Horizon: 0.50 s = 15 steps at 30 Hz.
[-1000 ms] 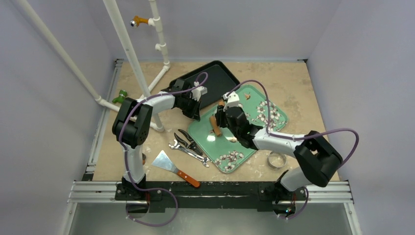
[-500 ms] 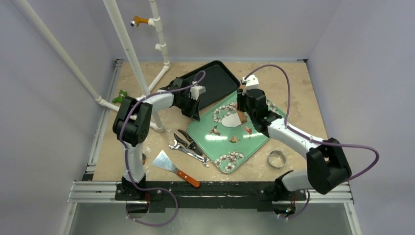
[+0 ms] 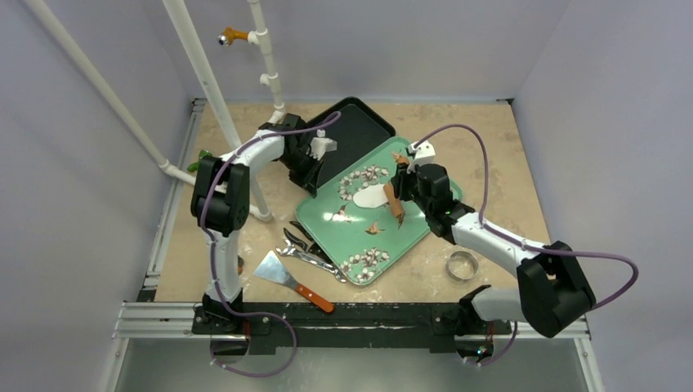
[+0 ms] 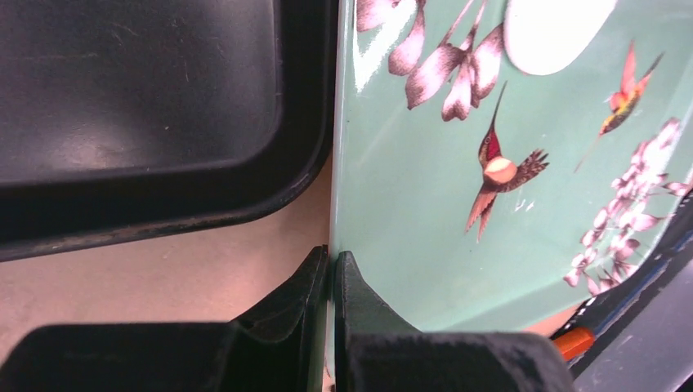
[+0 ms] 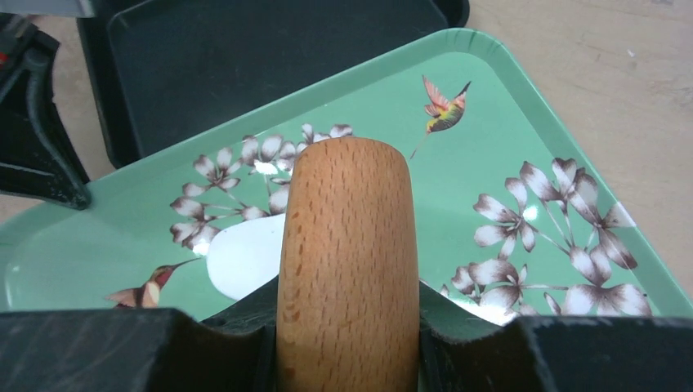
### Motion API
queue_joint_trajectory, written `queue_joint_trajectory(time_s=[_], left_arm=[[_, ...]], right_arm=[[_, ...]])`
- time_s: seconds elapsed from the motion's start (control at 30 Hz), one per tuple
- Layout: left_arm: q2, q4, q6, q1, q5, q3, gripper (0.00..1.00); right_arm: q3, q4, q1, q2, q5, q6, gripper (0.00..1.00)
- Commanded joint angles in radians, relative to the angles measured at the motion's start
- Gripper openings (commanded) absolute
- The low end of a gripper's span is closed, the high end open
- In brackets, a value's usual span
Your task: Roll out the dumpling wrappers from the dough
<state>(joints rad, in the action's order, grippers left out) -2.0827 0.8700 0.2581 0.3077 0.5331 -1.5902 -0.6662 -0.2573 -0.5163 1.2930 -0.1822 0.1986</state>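
A flat white dough wrapper lies on the green flowered tray. It also shows in the left wrist view and in the right wrist view. My left gripper is shut on the tray's left rim, beside the black tray. My right gripper is shut on a wooden rolling pin and holds it just right of the wrapper, over the green tray. The pin points toward the near side in the top view.
A black tray lies behind the green one. Pliers and a wrench and a metal scraper with a wooden handle lie at the front left. A shiny metal ring cutter sits at the front right. White pipes stand at the back left.
The green tray has swung and slid left with my left gripper on its rim. My right gripper carried the rolling pin a little to the right.
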Motion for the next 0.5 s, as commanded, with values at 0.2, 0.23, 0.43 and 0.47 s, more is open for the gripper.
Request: queue_joint_trajectory(time_s=[0.2,0.23,0.43,0.47], left_arm=[[-0.110,0.144,0.117,0.011,-0.174,-0.121,0.00],[-0.114,0.143,0.118,0.020,-0.190,-0.129,0.00],[-0.117,0.121,0.138,0.048,-0.300,-0.133,0.00],[-0.117,0.121,0.138,0.050,-0.302,-0.131,0.00]], right_arm=[[-0.055,-0.160,-0.034,0.043,0.038,0.000,0.00],[-0.056,-0.178,-0.034,0.051,0.045,0.005,0.00],[-0.063,-0.274,-0.034,0.129,0.075,0.024,0.00],[-0.066,-0.281,-0.035,0.138,0.082,0.020,0.00]])
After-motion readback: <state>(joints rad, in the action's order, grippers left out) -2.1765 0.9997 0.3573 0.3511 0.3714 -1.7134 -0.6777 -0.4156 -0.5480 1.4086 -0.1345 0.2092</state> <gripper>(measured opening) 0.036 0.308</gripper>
